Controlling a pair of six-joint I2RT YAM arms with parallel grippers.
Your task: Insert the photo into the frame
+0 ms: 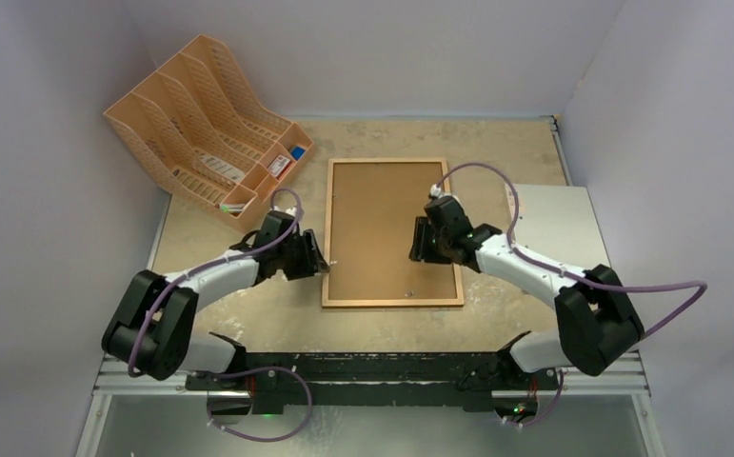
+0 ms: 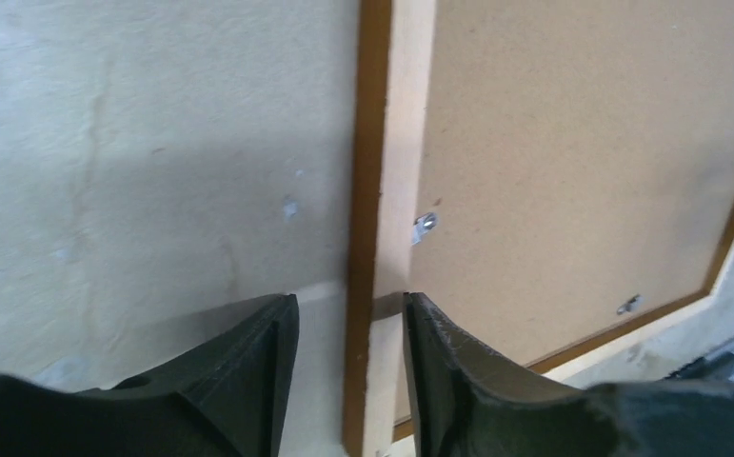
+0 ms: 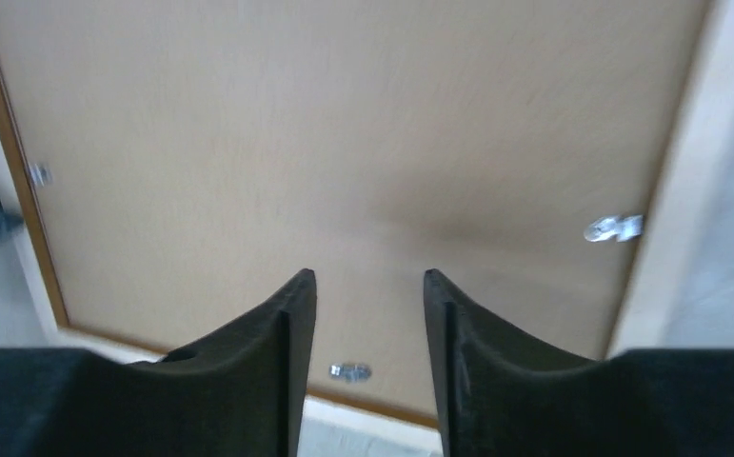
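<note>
The frame (image 1: pixel 386 161) lies face down in the middle of the table, with the brown fibreboard backing panel (image 1: pixel 382 224) set in it. My left gripper (image 1: pixel 320 259) is open at the frame's left rail (image 2: pixel 367 143), one finger on each side of it, with gaps showing. My right gripper (image 1: pixel 418 243) is open and empty, low over the right part of the backing panel (image 3: pixel 344 124). Small metal tabs (image 3: pixel 613 228) sit along the frame's inner edge. The photo is not in view.
An orange-tan file rack (image 1: pixel 206 119) stands at the back left. A stiff pale grey-white sheet (image 1: pixel 558 224) lies at the right under the right arm. Grey walls close in the table on three sides.
</note>
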